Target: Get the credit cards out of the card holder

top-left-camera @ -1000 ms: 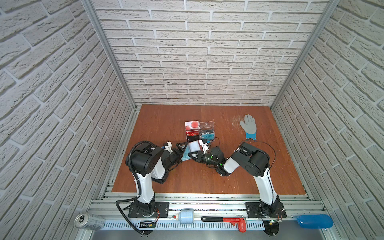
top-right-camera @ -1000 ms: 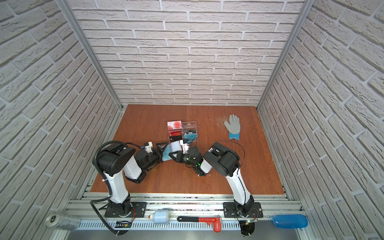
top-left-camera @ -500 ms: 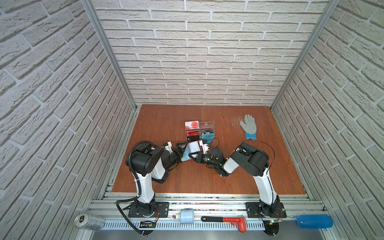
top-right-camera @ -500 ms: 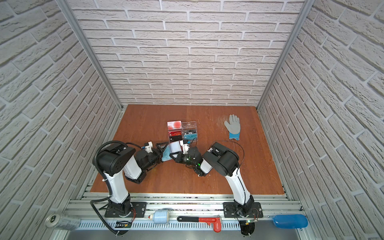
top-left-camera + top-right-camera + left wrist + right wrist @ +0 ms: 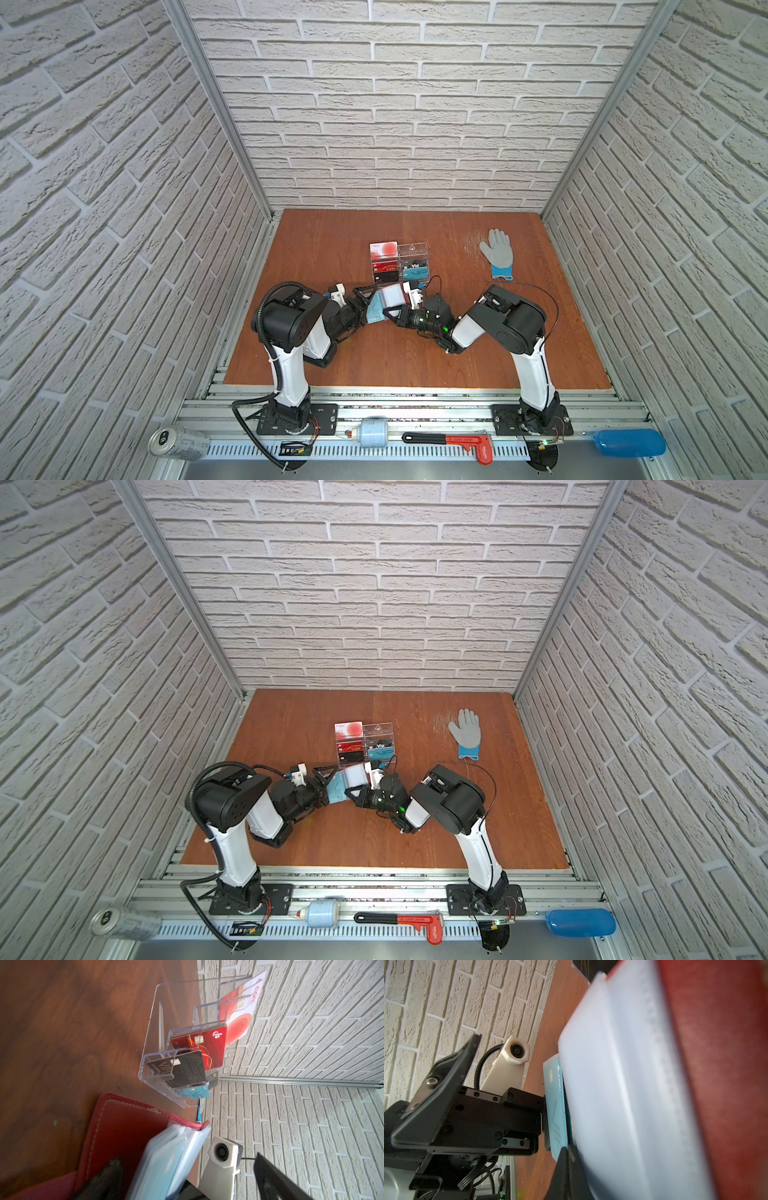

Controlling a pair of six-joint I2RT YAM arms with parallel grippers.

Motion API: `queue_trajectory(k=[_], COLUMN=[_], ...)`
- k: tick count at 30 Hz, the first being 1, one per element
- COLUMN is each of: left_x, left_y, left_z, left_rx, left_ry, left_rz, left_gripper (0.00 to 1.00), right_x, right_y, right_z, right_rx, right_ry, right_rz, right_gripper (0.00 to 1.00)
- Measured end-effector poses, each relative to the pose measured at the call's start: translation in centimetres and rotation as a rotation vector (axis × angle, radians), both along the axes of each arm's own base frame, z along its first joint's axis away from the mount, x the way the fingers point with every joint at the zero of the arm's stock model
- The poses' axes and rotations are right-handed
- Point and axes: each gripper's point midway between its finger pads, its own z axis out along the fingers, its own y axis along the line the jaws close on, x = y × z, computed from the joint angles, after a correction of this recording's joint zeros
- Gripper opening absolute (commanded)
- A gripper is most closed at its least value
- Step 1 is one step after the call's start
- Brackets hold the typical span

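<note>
**Right wrist view: a teal credit card (image 5: 555, 1109) stands partly out of the red card holder (image 5: 720, 1084)**

In both top views the card holder lies open, low on the table (image 5: 332, 241) between the two arms. It is just at 6 o'clock from the clear acrylic card stand (image 5: 399, 262). The jaws of the right gripper (image 5: 392, 311) reach in from 3 o'clock and are clenched on the holder, at its pale blue sleeves. The jaws of the left gripper (image 5: 365, 306) reach in from 9 o'clock and are spread wide, grasping nothing. One of them touches the face of the teal card, and the other is well apart from it. The sleeves are blurred, so I cannot tell how many more cards are inside.

I judge that the step in hand is the removal of this card: the right arm steadies the holder and the left arm is placed to take the card. The next move calls for the left jaws to close flat on the free end of the card. They should then pull along the sleeve toward 9 o'clock while the right grip keeps firm. The card is thin and smooth, so a shallow pinch may slip, or the sleeve may come along with it.
</note>
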Motion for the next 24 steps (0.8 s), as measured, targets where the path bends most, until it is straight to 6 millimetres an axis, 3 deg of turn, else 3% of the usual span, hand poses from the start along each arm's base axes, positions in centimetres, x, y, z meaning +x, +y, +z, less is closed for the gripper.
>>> queue_trajectory(k=[13,20,24], left_x=[0.0,0.0,-0.3], left_y=[-0.1,-0.2,-0.3], left_z=[0.0,0.1,0.1], left_rx=[-0.005,0.0,0.036], left_ry=[0.005,0.015,0.043], left_rz=[-0.002,-0.016,-0.037], left_gripper=[0.98,0.98,0.98], right_x=[-0.4,0.0,0.7], right_y=[-1.7,-2.6,-2.1], right_z=[-0.5,-1.2,-0.1], right_rx=[-0.047,-0.119,-0.145], right_ry=[0.025,0.074,0.068], right_rz=[0.006,0.001,0.012], right_gripper=[0.06,0.27,0.33])
